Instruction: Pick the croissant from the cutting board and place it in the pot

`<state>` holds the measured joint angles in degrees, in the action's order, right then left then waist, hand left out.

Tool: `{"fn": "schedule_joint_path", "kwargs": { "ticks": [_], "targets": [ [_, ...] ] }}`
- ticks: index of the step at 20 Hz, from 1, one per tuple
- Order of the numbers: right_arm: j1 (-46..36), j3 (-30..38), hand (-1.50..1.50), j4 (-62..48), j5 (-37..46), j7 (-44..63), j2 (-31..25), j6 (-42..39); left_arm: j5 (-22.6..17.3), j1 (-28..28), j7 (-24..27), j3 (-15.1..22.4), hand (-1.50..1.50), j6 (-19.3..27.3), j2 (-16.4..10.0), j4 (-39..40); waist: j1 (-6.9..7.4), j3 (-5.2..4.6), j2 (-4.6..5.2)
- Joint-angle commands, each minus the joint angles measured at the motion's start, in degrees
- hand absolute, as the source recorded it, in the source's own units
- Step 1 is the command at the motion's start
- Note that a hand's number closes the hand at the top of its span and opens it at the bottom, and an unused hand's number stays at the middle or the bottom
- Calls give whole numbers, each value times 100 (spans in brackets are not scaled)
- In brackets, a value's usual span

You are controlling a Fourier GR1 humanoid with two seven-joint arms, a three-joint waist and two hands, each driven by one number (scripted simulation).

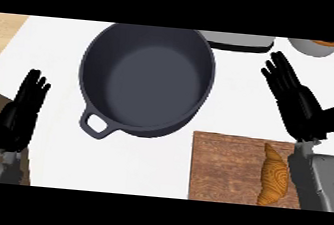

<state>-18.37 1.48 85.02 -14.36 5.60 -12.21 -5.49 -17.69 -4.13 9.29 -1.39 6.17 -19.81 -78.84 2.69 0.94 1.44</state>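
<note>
A golden-brown croissant (273, 176) lies lengthwise on the right part of a wooden cutting board (224, 167) at the lower right. A large dark grey pot (147, 77) with a looped handle toward the lower left stands in the middle of the white counter, with nothing inside. My right hand (297, 103) is open, fingers straight and pointing up-left, above the board's far right corner and clear of the croissant. My left hand (20, 114) rests open at the left edge, fingers up.
A grey appliance (239, 42) sits behind the pot at the top edge. A pale bowl (316, 47) with something orange in it stands at the top right. Wooden floor shows past the counter's left side.
</note>
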Motion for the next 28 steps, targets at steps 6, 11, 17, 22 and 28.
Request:
{"fn": "schedule_joint_path", "kwargs": {
  "ticks": [6, 11, 17, 22, 28],
  "targets": [
    [805, 583, -150, -21, 2268, -128, -1655, 1352, -151, 196, -1023, 885, 0, -622, 221, -425, -812, -124, -169],
    [1813, 300, -150, -998, 4064, 1210, -2057, 2529, -294, 363, -1232, 1177, 0, -769, 407, -676, -643, -127, -84],
    [2077, -819, -150, 108, 5584, 3020, -2027, 2256, -408, 346, -1840, 1405, 0, -830, 394, -1029, -403, -132, -189],
    [1959, -1279, -150, 1934, 6022, 4971, -1928, 1086, -534, 47, -2306, 1245, 0, -662, 329, -1252, -476, -130, -216],
    [1172, -1691, -150, 2837, 5898, 7238, -1184, -459, -336, 332, -2257, 1543, 0, -632, 481, -1419, -291, -123, -178]
  ]
}}
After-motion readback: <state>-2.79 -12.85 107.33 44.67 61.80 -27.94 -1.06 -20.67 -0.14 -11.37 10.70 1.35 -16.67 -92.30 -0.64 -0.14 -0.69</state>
